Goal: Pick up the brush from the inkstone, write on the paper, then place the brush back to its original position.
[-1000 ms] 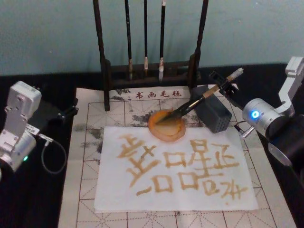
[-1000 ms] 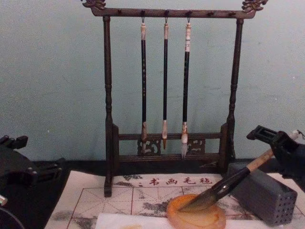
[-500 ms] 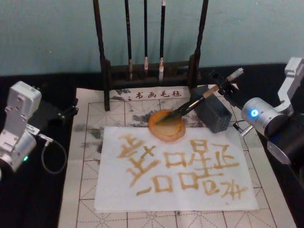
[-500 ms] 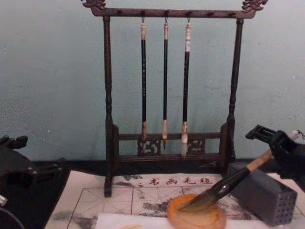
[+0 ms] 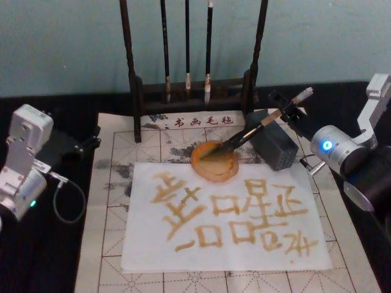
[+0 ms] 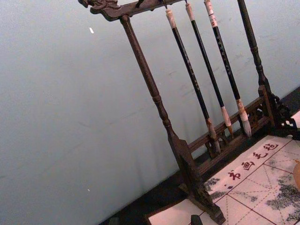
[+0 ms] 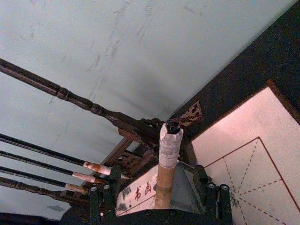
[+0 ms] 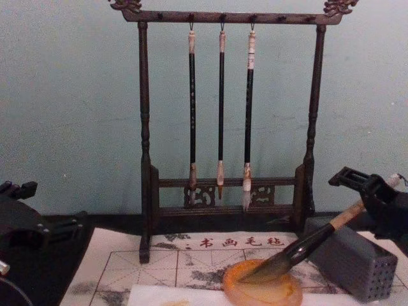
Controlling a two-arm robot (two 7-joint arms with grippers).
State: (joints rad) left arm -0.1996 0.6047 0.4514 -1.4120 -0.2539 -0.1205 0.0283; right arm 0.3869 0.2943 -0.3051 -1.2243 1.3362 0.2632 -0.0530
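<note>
The brush lies slanted, its dark tip in the round orange inkstone and its tan handle leaning on a grey block. My right gripper is at the handle's upper end, open, one finger on each side of it. The right wrist view shows the handle standing free between the spread fingers. From the chest view the brush rises from the inkstone toward the right gripper. The white paper carries several brown characters. My left gripper is parked at the left, open.
A dark wooden rack with three thin hanging brushes stands behind the inkstone. A gridded felt mat lies under the paper. The perforated grey block sits right of the inkstone. Black tabletop surrounds the mat.
</note>
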